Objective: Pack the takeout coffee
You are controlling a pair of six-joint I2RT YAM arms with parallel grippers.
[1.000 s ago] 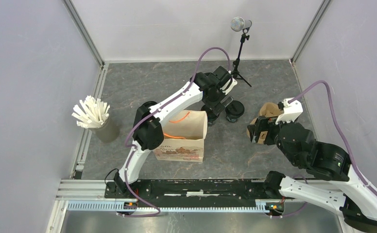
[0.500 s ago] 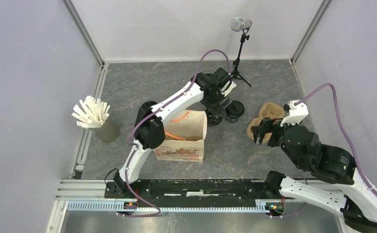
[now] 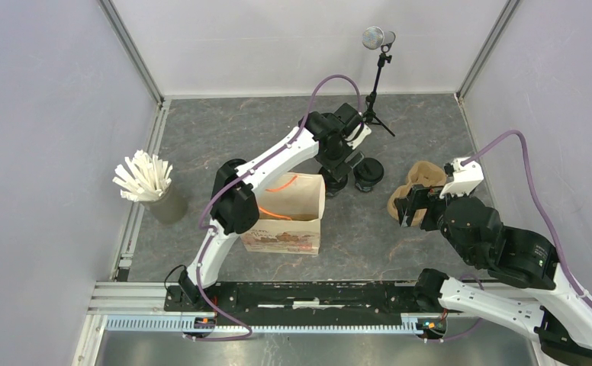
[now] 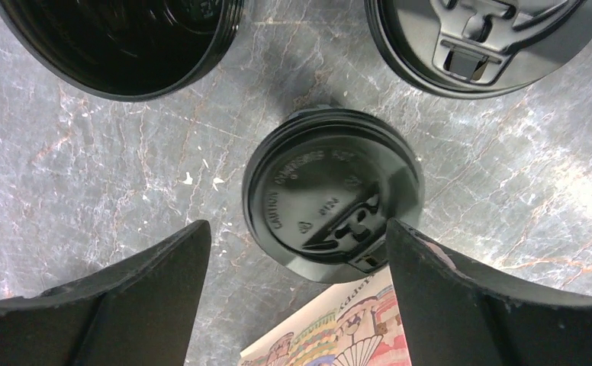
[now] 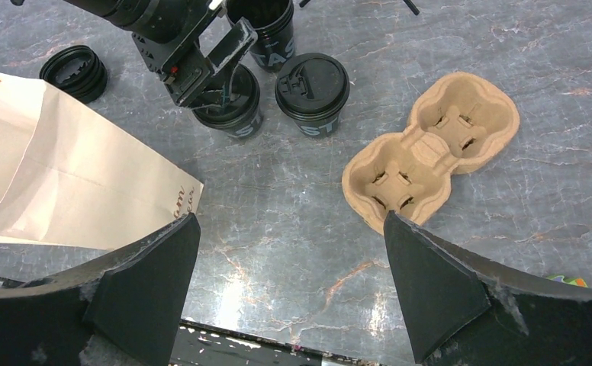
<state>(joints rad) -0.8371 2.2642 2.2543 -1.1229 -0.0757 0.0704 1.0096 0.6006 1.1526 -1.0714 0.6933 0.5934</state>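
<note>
Three black takeout coffee cups stand together behind the bag. In the left wrist view a lidded cup (image 4: 331, 194) sits centred just beyond my left gripper (image 4: 297, 229), which hangs open above it, gripping nothing. A second lidded cup (image 4: 476, 38) and a lidless cup (image 4: 125, 38) stand farther off. From the right wrist the same lidded cup (image 5: 312, 91) shows beside the left gripper (image 5: 209, 65). My right gripper (image 5: 291, 221) is open and empty over bare table, near the brown cup carrier (image 5: 430, 149). The beige paper bag (image 3: 293, 202) stands open.
A stack of black lids (image 5: 73, 72) lies behind the bag. A cup of white straws (image 3: 148, 183) stands at the far left. A microphone stand (image 3: 377, 76) rises at the back. Grey walls close in both sides.
My right arm has barely moved, staying near the cup carrier. The left gripper stays over the lidded cup, its jaws slightly narrower.
</note>
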